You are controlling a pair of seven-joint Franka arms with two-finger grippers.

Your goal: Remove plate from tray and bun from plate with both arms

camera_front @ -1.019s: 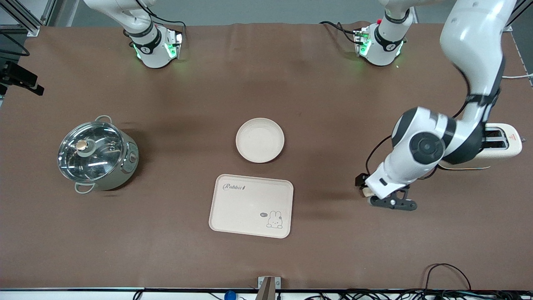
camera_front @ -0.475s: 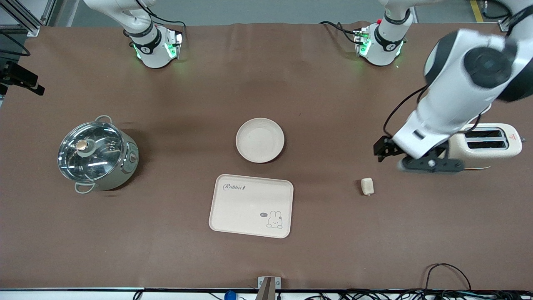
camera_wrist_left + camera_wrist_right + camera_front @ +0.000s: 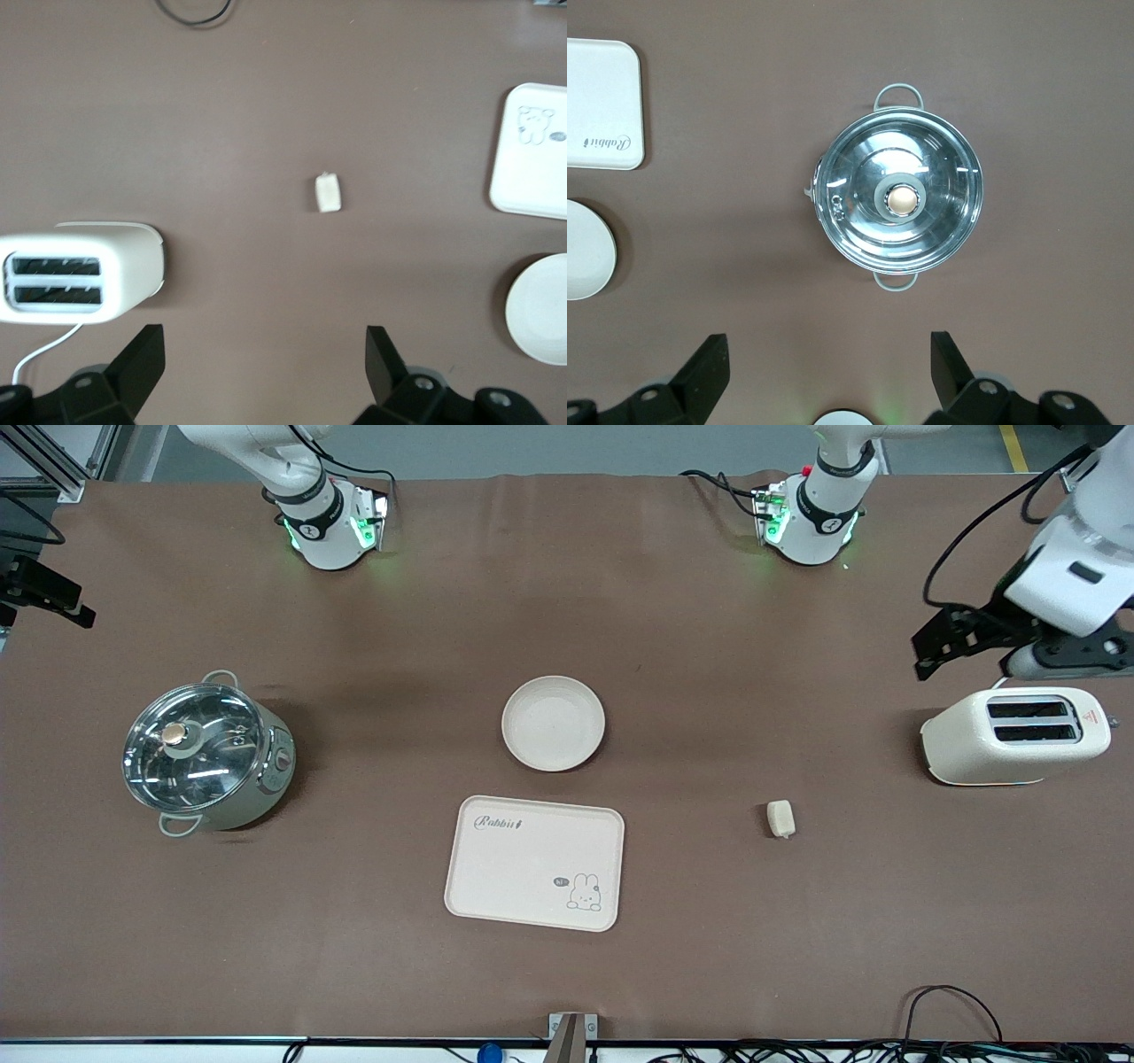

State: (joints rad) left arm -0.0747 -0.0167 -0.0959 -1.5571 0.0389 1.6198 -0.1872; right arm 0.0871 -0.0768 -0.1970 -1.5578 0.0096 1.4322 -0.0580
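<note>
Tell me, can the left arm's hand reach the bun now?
Probably yes. The left hand is open, up over the table by the toaster, and the bun lies alone on bare table with nothing between.

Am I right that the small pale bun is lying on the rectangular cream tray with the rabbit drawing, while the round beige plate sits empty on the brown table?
Not quite: the front view shows the small pale bun on the bare brown table, beside the rectangular cream rabbit tray, toward the left arm's end. The round beige plate is indeed empty.
</note>
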